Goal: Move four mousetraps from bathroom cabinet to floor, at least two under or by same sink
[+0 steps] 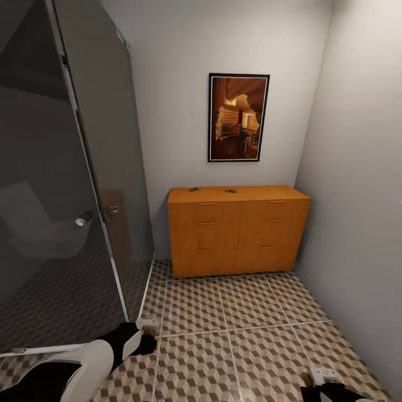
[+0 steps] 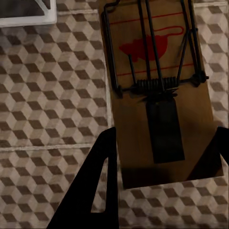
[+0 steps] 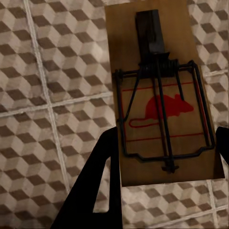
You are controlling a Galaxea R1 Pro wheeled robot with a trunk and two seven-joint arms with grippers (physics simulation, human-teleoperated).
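The orange-brown cabinet (image 1: 237,230) stands against the far wall, with two small mousetraps (image 1: 194,189) (image 1: 230,191) lying on its top. My left gripper (image 1: 147,330) hangs low over the cube-patterned bathroom floor (image 1: 251,335), shut on a mousetrap (image 2: 160,95) with a red mouse print. The trap sits between the dark fingers (image 2: 95,191). My right gripper (image 1: 324,376), near the bottom right, is shut on another mousetrap (image 3: 162,95), held between its fingers (image 3: 95,186) above the tiles. The sink is out of view.
A dark glass shower enclosure (image 1: 61,195) with a white base frame (image 2: 26,12) fills the left side. A grey wall (image 1: 363,195) bounds the right. A framed picture (image 1: 238,117) hangs above the cabinet. Tiled floor stretches between me and the cabinet.
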